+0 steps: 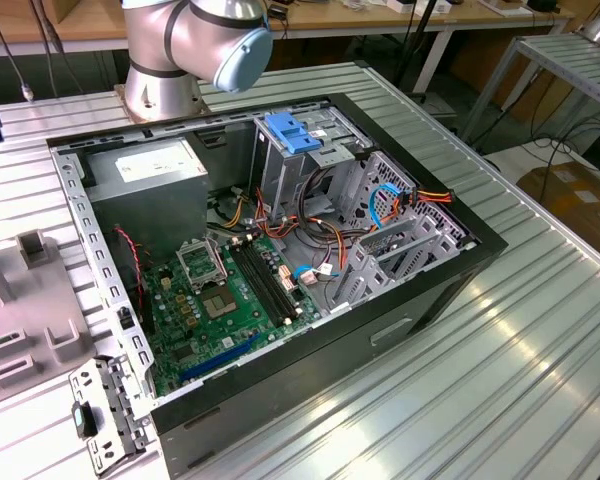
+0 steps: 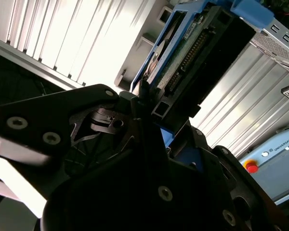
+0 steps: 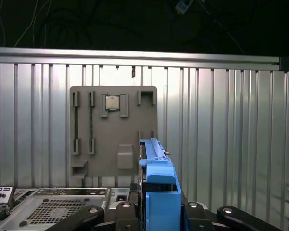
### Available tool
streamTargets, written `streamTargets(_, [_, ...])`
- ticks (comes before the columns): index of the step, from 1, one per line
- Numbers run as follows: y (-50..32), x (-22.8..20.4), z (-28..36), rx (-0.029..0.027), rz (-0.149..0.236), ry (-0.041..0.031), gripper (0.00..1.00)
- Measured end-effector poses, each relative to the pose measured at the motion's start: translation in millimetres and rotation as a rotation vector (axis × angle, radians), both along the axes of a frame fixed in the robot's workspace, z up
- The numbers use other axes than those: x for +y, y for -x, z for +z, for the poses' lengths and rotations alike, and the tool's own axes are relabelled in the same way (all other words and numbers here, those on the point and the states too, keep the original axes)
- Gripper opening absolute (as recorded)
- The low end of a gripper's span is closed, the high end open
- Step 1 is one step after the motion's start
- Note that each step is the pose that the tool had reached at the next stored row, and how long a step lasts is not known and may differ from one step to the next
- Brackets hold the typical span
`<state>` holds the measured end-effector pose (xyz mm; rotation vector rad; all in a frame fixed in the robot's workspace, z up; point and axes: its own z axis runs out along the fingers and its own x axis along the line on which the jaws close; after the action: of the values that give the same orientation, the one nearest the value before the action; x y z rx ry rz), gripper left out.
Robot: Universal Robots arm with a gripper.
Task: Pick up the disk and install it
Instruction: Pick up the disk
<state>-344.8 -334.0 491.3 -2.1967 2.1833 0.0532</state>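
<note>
As the end effector pinches one end of it, the disk juts straight out beyond.

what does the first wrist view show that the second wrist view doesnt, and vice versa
First wrist view: a grey holder plate with a small chip seated in it, lying on the table. Second wrist view: the disk's pin connector and a red button. Both: the disk in its blue rails, clamped in the end effector, above the ribbed metal table.
</note>
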Motion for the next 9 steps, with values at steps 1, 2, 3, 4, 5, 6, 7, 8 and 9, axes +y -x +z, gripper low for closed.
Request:
streamTargets(1, [-1.4,0.0,0.0,0.0002,0.000,0.0000,0.37])
streamTargets(2, [-3.4,-0.1,0.0,0.0004,0.000,0.0000,0.37])
streamTargets(3, [-5.2,-0.1,0.0,0.0006,0.000,0.0000,0.37])
streamTargets(4, [-6.9,-0.2,0.0,0.0008,0.000,0.0000,0.37])
streamTargets(5, [-9.1,-0.2,0.0,0.0010,0.000,0.0000,0.37])
streamTargets(6, [-10.2,-0.2,0.0,0.0010,0.000,0.0000,0.37])
streamTargets(7, [-11.0,-0.3,0.0,0.0011,0.000,0.0000,0.37])
streamTargets(8, [-12.5,-0.3,0.0,0.0013,0.000,0.0000,0.37])
streamTargets(9, [-13.7,-0.3,0.0,0.0014,0.000,0.0000,0.37])
